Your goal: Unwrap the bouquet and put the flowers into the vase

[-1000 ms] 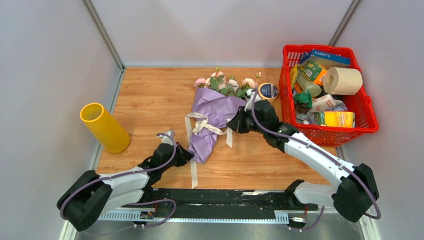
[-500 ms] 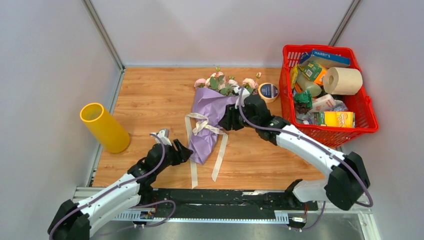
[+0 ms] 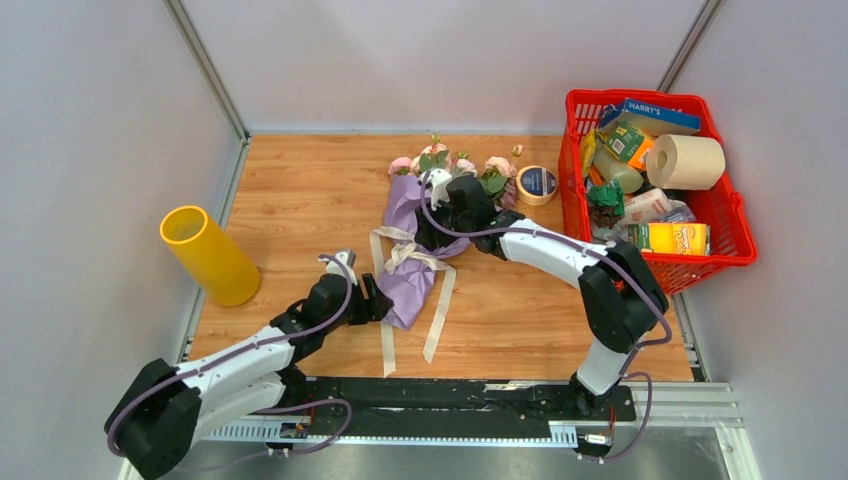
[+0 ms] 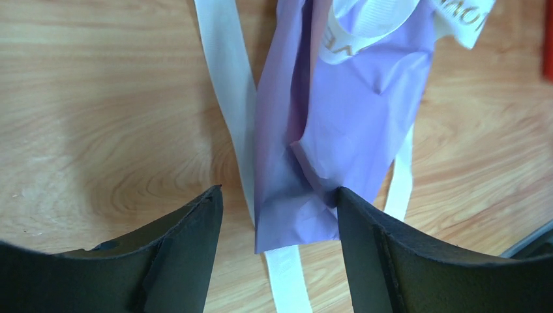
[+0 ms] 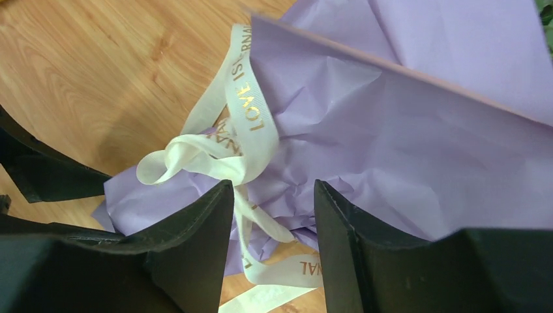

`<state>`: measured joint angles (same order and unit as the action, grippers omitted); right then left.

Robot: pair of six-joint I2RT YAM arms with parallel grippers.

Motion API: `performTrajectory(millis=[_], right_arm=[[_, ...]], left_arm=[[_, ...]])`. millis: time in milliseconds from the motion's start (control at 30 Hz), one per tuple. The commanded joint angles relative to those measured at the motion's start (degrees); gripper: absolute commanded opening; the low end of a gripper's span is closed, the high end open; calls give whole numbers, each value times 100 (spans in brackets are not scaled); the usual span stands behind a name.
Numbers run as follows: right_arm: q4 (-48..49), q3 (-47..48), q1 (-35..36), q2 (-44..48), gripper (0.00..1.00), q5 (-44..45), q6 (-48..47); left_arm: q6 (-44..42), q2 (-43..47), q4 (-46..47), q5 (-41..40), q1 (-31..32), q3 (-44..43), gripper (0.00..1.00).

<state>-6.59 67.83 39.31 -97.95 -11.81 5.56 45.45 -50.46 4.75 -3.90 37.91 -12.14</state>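
Observation:
The bouquet (image 3: 415, 270) lies on the wooden table, its lilac paper cone pointing toward me and its pink flowers (image 3: 455, 165) at the far end. A cream ribbon (image 3: 400, 245) is tied loosely around the middle, its tails trailing onto the table. My left gripper (image 3: 378, 300) is open astride the cone's narrow tip (image 4: 313, 163), with the right finger (image 4: 365, 228) touching the paper. My right gripper (image 3: 430, 225) hovers open above the ribbon knot (image 5: 209, 153), a loose strand between its fingers. The yellow vase (image 3: 208, 255) stands at the table's left edge.
A red basket (image 3: 740, 250) full of groceries, with a beige paper roll (image 3: 685, 160), sits at the right. A tape roll (image 3: 537, 183) lies just right of the flowers. Grey walls close in the table at the back and sides.
Both grippers have gone from shut to open. The right gripper let go of a ribbon tail, which now lies on the table, and moved left over the knot. The left stays at the cone's tip.

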Motion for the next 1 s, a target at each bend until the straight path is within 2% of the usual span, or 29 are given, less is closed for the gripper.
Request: performTrajectory(millis=[0, 133, 200, 333, 467, 600, 633, 867, 967], right_arm=[[211, 361, -2, -311, 52, -365, -407], [237, 608, -2, -610, 53, -401, 84], [298, 652, -2, -742, 53, -479, 199], [334, 714, 7, -980, 49, -524, 384], [369, 740, 15, -1024, 45, -655, 516], [404, 688, 85, -875, 23, -437, 682], [448, 661, 103, -770, 20, -366, 735], [815, 644, 200, 117, 1, -75, 1052], [1229, 390, 217, 452, 0, -356, 1341]], left_arm=[[-300, -446, 509, 276, 32, -341, 72], [-291, -632, 719, 276, 32, -271, 66], [-256, -649, 878, 328, 32, -219, 59], [-160, -685, 1141, 355, 32, -96, 33], [7, -676, 1431, 566, 32, 89, 16], [69, -641, 1520, 557, 32, 247, 4], [78, -632, 1528, 522, 32, 282, 1], [236, -676, 1573, 461, 32, 397, 0], [254, -763, 1634, 452, 32, 432, 0]])
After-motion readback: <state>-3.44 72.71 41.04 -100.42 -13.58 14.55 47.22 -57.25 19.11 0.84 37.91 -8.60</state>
